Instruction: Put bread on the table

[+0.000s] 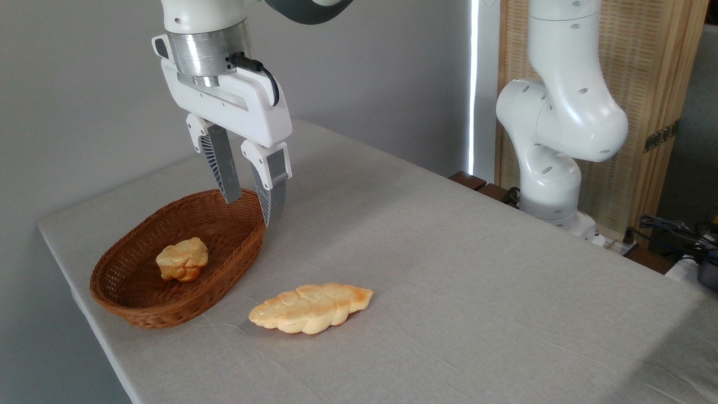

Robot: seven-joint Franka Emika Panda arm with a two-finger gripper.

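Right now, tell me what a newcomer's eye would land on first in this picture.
The white robot hand hangs open above the far rim of the brown oval wicker basket at the table's left end. Inside the basket sits a small lumpy golden bun. Just right of the basket, a flat braided loaf lies on the grey-beige tablecloth.

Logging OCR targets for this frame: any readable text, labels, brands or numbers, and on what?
None readable.
Gripper and white arm: no logo or label visible.
Bread, braided loaf, wicker basket, table: plain, no print.
Clutter at the right edge: too small and blurred to tell whether anything is written there.
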